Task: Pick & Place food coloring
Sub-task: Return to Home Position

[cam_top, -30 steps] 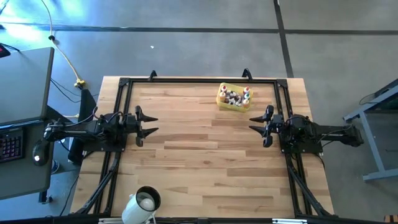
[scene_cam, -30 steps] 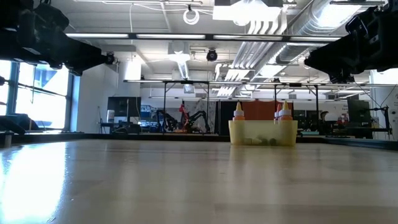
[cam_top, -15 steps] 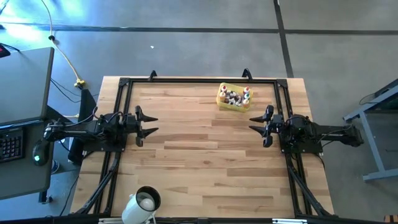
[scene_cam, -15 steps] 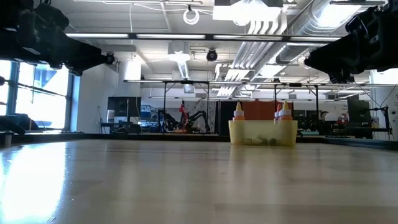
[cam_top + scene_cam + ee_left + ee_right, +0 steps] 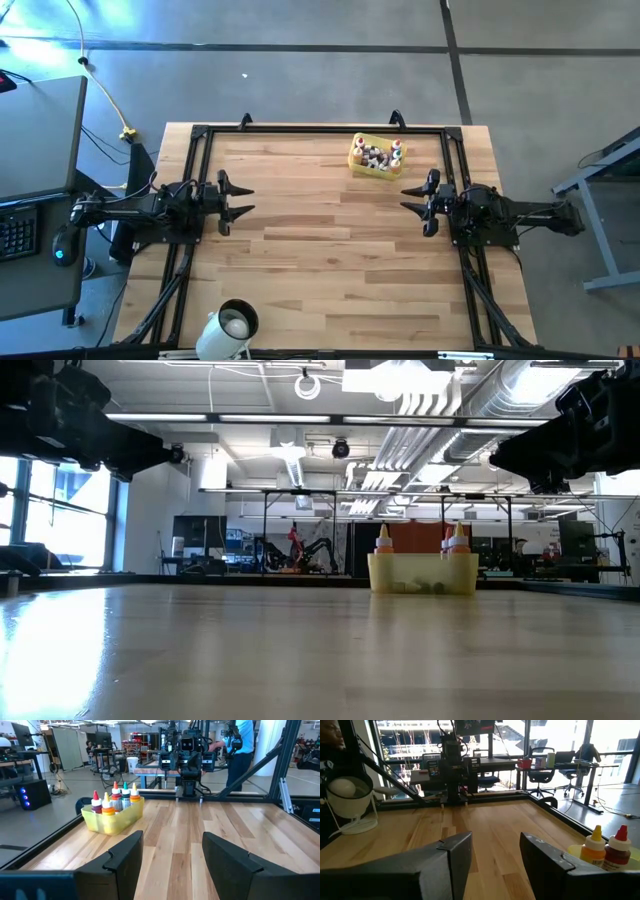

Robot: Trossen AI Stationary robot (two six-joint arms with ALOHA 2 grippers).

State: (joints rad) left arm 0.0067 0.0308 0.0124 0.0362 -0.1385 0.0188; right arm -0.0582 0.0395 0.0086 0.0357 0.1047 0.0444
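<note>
The table (image 5: 320, 270) is a slab of pale wooden planks, smooth with a soft sheen. A black metal frame (image 5: 320, 128) runs along its edges.

A small rectangular bin (image 5: 114, 823) of translucent yellow plastic stands on the far right part of the table, just inside the far rail. It sits slightly askew, just beyond the right gripper (image 5: 408, 200). All of the food coloring (image 5: 116, 800) is in this bin, packed close, and none of it lies on the bare wood. The bottles are tiny soft plastic ones with rounded shoulders and cone-shaped caps.

The bottles seen from the side stand upright, long axis vertical and tips pointing up. The left wrist view shows a dark one with a red cap, yellow and orange ones, and a green one. The right wrist view shows an orange-yellow bottle beside a red one. In the low view, three tips rise above the rim, and dim shapes show low down through the bin's wall. How those lower ones lie cannot be told.

The left gripper (image 5: 243, 200) hangs at the left edge at mid-depth, facing right. Its flat dark fingers (image 5: 127, 854) are about half open with nothing between them. The right gripper waits opposite at the right edge, facing left, also only part open and holding nothing.

A white round object (image 5: 232, 325) sits at the near edge.
</note>
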